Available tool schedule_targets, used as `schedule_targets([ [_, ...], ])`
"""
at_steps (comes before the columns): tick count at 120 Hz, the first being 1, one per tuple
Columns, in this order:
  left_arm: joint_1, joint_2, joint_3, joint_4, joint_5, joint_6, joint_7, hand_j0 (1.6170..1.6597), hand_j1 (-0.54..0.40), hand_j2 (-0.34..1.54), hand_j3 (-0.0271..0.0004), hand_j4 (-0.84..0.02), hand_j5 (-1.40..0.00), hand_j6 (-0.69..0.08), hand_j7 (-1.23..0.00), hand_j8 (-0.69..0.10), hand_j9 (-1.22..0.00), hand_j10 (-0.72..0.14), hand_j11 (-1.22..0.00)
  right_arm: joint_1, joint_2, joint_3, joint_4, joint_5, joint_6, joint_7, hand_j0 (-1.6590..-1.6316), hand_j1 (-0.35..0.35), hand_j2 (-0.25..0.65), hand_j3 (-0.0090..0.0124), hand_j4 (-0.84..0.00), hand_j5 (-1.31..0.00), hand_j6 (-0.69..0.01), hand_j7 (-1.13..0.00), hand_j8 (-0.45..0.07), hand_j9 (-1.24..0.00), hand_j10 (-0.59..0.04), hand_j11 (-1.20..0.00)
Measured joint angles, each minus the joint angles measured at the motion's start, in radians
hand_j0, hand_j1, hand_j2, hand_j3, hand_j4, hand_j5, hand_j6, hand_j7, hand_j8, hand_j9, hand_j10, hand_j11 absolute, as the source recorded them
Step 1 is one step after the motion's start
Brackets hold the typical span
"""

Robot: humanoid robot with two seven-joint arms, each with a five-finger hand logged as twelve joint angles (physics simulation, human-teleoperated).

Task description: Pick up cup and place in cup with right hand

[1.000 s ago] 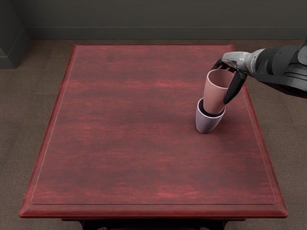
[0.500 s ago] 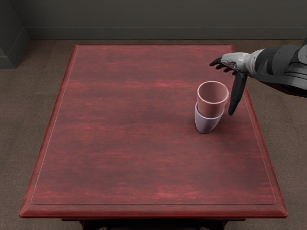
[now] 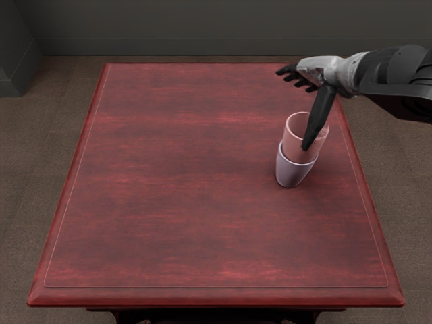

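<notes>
Head view, and the pink cup (image 3: 293,144) sits inside the lilac cup (image 3: 291,174), right hand (image 3: 327,70) open, fingers spread, grip released! Danger here: the thumb (image 3: 320,116) crosses the pink cup, contact unclear, and a sideways pull could snag the rim and topple the stack. Against half a second ago, the pink cup leans further right and the hand has swung left, over it!

this is a plain rendered room indoors, though whether home or office cannot be told. a dark grey wall (image 3: 216,19) with a baseboard (image 3: 216,46) meets a brown, carpet-like floor (image 3: 34,155), and a reddish wood-grained desk (image 3: 202,216) with moulded edges stands on it.
</notes>
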Motion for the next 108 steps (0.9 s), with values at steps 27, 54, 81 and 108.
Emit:
schedule_targets([
  [27, 0.008, 0.0, -0.001, 0.0, 0.0, 0.0, 0.0, 1.6581, 0.349, 0.0, 0.0, 0.0, 0.0, 0.0, 0.0, 0.0, 0.0, 0.0, 0.0, -0.178, 0.003, 0.295, -0.019, 0.059, 0.222, 0.0, -1.6581, -0.309, -0.006, 0.0, -0.036, -0.04, -0.037, -0.04, -0.036, -0.04, -0.036, -0.04],
  [54, 0.006, 0.0, -0.002, 0.0, 0.0, 0.0, 0.0, 1.6581, 0.349, 0.0, 0.0, 0.0, 0.0, 0.0, 0.0, 0.0, 0.0, 0.0, 0.0, -0.266, -0.002, 0.506, -0.008, 0.279, 0.521, 0.0, -1.6581, -0.304, -0.007, 0.0, -0.039, -0.05, -0.04, -0.05, -0.04, -0.05, -0.039, -0.05],
  [81, 0.006, 0.0, -0.002, 0.0, 0.0, 0.0, 0.0, 1.6581, 0.349, 0.0, 0.0, 0.0, 0.0, 0.0, 0.0, 0.0, 0.0, 0.0, 0.0, -0.34, -0.037, 0.598, 0.046, 0.444, 0.664, 0.0, -1.6581, -0.257, -0.015, 0.0, -0.077, -0.1, -0.078, -0.1, -0.077, -0.1, -0.077, -0.1],
  [108, 0.006, 0.0, -0.002, 0.0, 0.0, 0.0, 0.0, 1.6581, 0.349, 0.0, 0.0, 0.0, 0.0, 0.0, 0.0, 0.0, 0.0, 0.0, 0.0, -0.451, -0.286, 0.611, 0.052, 0.55, 0.703, 0.0, -1.6581, -0.164, -0.031, 0.0, -0.155, -0.2, -0.155, -0.2, -0.155, -0.2, -0.155, -0.2],
])
